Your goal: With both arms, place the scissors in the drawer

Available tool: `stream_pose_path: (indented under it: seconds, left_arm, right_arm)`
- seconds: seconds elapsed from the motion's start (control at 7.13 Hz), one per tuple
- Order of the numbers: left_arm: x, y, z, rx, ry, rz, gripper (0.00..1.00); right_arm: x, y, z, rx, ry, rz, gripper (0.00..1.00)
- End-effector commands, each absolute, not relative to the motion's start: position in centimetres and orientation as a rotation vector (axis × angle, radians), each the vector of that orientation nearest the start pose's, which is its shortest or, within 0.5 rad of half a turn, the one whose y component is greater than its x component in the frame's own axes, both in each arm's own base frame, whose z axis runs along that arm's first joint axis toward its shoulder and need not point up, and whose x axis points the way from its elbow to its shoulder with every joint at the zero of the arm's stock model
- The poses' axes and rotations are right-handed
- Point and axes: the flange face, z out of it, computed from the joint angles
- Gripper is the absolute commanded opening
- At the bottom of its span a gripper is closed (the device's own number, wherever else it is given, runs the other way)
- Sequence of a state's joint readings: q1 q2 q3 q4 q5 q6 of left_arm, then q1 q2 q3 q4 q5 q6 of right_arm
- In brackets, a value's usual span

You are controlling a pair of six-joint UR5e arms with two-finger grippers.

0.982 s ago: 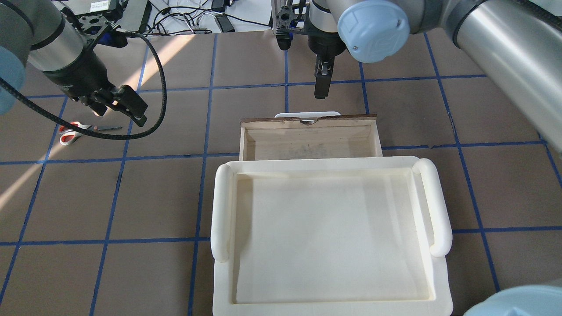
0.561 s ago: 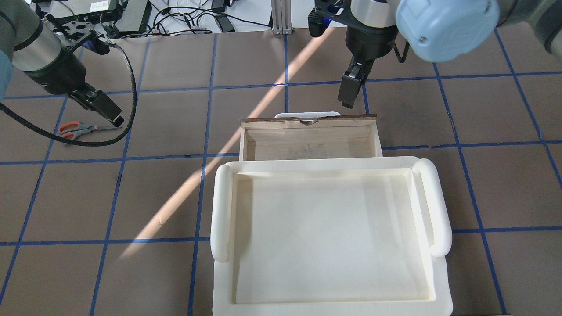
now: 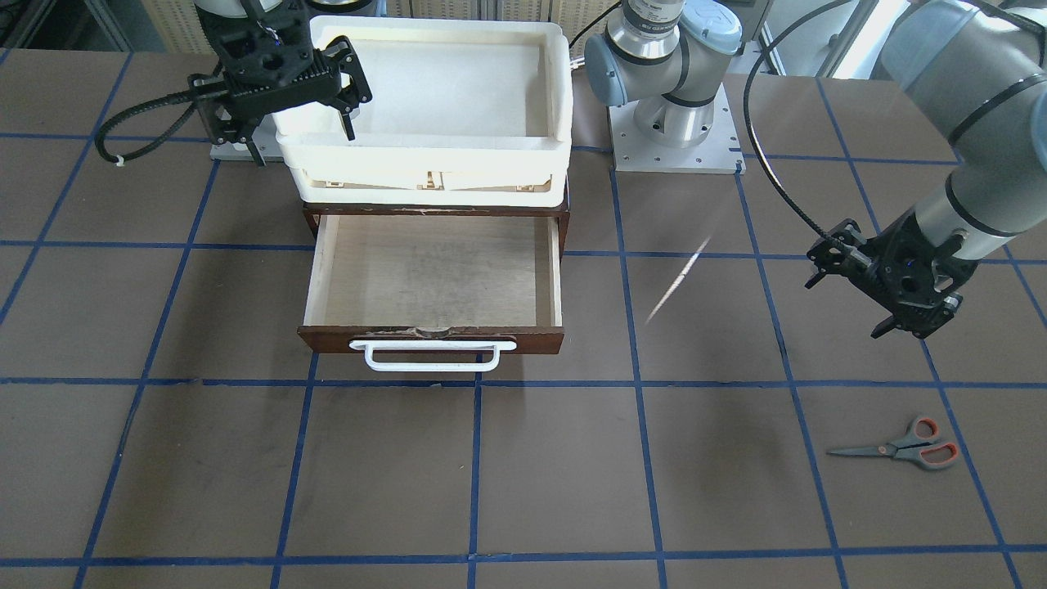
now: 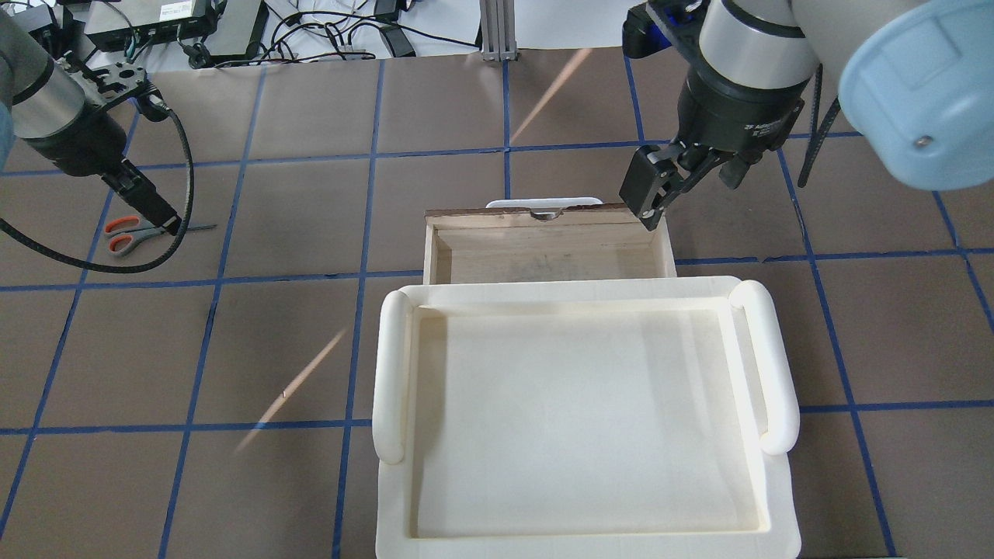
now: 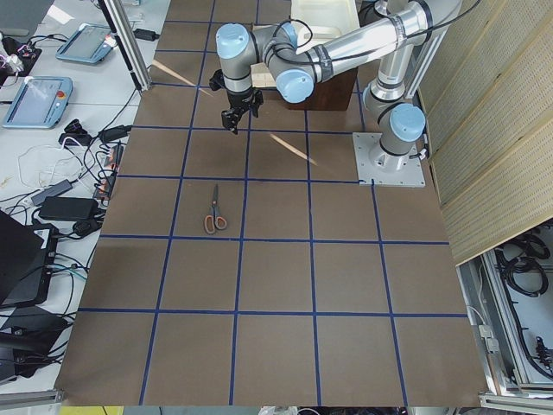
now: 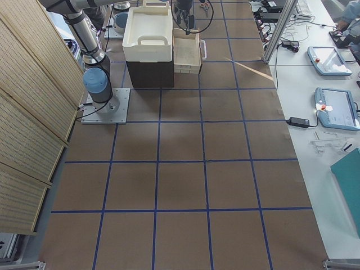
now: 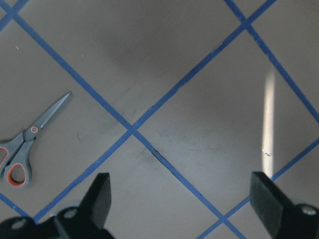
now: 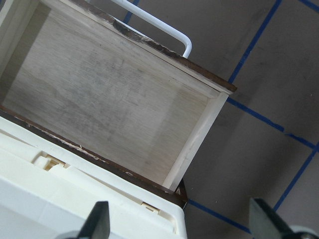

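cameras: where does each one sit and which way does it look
Left wrist: looks down past left gripper at scissors.
Right wrist: looks down past right gripper into drawer.
Overhead: behind the shoulders, looking forward and down; left arm, right arm.
Front-facing: across the table, looking back; both arms, sides swapped.
Left: table's left end, along it; left arm near.
Right: table's right end; right arm at top.
Overhead and front-facing share drawer and scissors.

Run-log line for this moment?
drawer open, empty | scissors on table, ungrasped | left gripper open, near scissors | right gripper open, near drawer
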State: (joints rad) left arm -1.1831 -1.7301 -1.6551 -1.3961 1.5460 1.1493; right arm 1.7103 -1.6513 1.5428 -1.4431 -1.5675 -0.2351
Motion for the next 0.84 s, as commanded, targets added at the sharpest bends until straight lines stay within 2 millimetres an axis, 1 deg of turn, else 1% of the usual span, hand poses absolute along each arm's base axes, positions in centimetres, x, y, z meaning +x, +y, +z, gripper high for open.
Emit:
stream_pose_path:
  seconds: [0.0,0.14,0.28,0.42,0.56,0.7]
  left_arm:
    - [12.0,-55.9,35.9,1.240,2.998,0.011,1.00]
    - [12.3,-56.2,35.2,1.292,2.975,0.005,1.00]
    - [12.8,-56.9,34.8,1.379,2.905,-0.016,1.00]
    - [13.1,-57.6,34.2,1.425,2.875,-0.029,1.00]
    - [13.3,-57.9,33.8,1.456,2.864,-0.022,1.00]
    - [14.2,-57.9,33.6,1.496,2.834,-0.034,1.00]
  right_arm:
    - [19.1,-40.4,54.2,-0.418,3.112,0.067,1.00]
    - [18.5,-39.6,55.1,-0.353,3.168,0.033,1.00]
    - [17.7,-38.9,55.9,-0.253,3.243,-0.003,1.00]
    - [17.7,-38.9,55.9,-0.225,3.246,-0.005,1.00]
    - [17.7,-39.0,55.9,-0.194,3.243,-0.016,1.00]
    - [17.9,-39.1,55.7,-0.125,3.239,-0.011,1.00]
